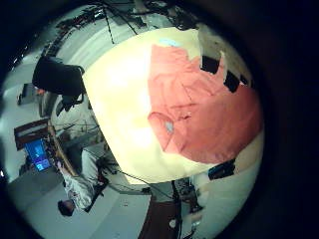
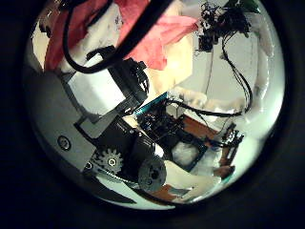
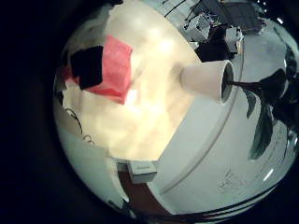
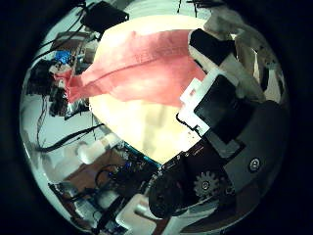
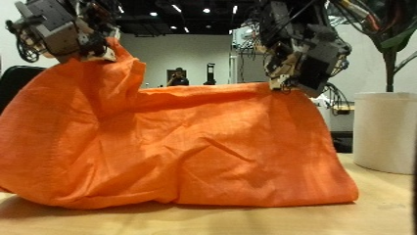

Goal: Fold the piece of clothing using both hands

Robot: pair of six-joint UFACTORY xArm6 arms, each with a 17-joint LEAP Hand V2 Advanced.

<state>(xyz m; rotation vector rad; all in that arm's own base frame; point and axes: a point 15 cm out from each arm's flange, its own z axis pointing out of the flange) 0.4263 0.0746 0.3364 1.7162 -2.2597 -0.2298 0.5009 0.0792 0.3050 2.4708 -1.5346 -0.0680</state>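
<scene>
In the outside view an orange piece of clothing hangs spread out between both hands, its lower edge resting on the wooden table. My left hand pinches one upper corner and holds it high. My right hand pinches the other upper corner a little lower. The left little finger side palm view shows the cloth lying out over the table. The right thumb side palm view shows the cloth stretched away from the right hand's fingers. The cloth also shows in the left thumb side palm view.
A white round pot with a plant stands on the table close to the cloth's edge, on the right hand's side. It also shows in the right little finger side palm view.
</scene>
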